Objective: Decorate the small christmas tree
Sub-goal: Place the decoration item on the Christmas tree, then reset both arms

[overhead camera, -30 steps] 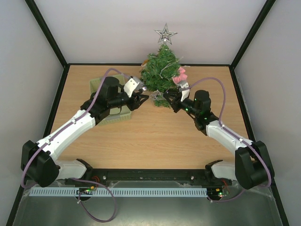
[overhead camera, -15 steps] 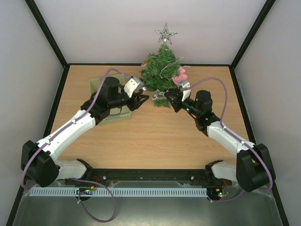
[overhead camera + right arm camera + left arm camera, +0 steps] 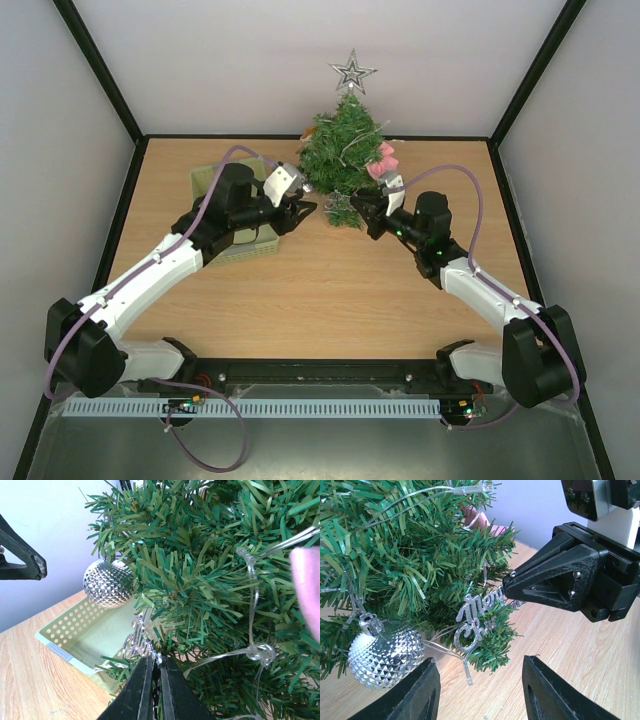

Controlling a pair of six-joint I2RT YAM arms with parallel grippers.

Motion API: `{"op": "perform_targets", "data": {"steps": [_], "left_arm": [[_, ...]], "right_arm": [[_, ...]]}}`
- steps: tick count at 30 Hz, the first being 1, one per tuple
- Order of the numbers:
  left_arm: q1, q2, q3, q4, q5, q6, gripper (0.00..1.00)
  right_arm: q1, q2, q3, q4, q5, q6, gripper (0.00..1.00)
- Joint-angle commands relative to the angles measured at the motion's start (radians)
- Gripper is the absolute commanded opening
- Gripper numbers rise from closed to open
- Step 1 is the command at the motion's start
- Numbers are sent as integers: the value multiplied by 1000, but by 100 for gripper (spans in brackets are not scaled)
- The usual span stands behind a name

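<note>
1. Wood-grain tabletop point(image 3: 320, 290), pale walls point(image 3: 250, 60); small christmas tree point(image 3: 342, 150), bushy green, at far edge.
2. Left gripper point(image 3: 308, 210) released beside tree; right gripper point(image 3: 358, 212) clenched on silver script ornament point(image 3: 472, 617).
3. Change: ornament now against tree's lower branches.

small christmas tree point(image 3: 200, 580) — cropped by edges | pink ornament point(image 3: 307, 585) — blurred, cut at right

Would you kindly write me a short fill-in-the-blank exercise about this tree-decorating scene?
The small christmas tree is topped by a silver ____.
The lettering ornament is pinched by the right gripper, while the left gripper is ____.
In the top view, the basket lies ____ of the tree.
Missing words: star; open; left.
</note>
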Motion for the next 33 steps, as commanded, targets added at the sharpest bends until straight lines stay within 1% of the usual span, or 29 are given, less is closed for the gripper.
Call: {"op": "perform_targets", "data": {"steps": [1, 4, 6, 14, 21, 23, 25, 28, 29, 31, 33], "left_arm": [[-8, -18, -1, 0, -10, 7, 47], [-8, -21, -3, -5, -15, 10, 47], [-9, -23, -4, -9, -17, 13, 47], [-8, -29, 2, -12, -18, 20, 48], [-8, -27, 12, -12, -19, 20, 48], [-8, -35, 10, -11, -36, 16, 49], [-9, -50, 9, -18, -71, 5, 55], [-8, -78, 14, -47, -137, -17, 67], [-8, -92, 15, -57, -159, -23, 73], [-8, -120, 20, -78, -196, -33, 97], [-8, -151, 26, -98, -233, -48, 99]], "right_arm": [[-3, -21, 12, -9, -4, -14, 4], [-4, -22, 8, -10, 13, -14, 13], [-4, -27, 5, -10, 21, -9, 17], [-3, -72, -2, -24, 40, 4, 18], [-4, -111, 8, -103, 62, 14, 28], [-4, -138, 22, -145, 77, 39, 35], [-4, -170, 32, -191, 104, 85, 42], [-4, -240, 50, -304, 136, 122, 53], [-4, -283, 47, -337, 158, 138, 57], [-4, -359, 48, -412, 228, 162, 66], [-4, -426, 63, -491, 320, 205, 75]]}}
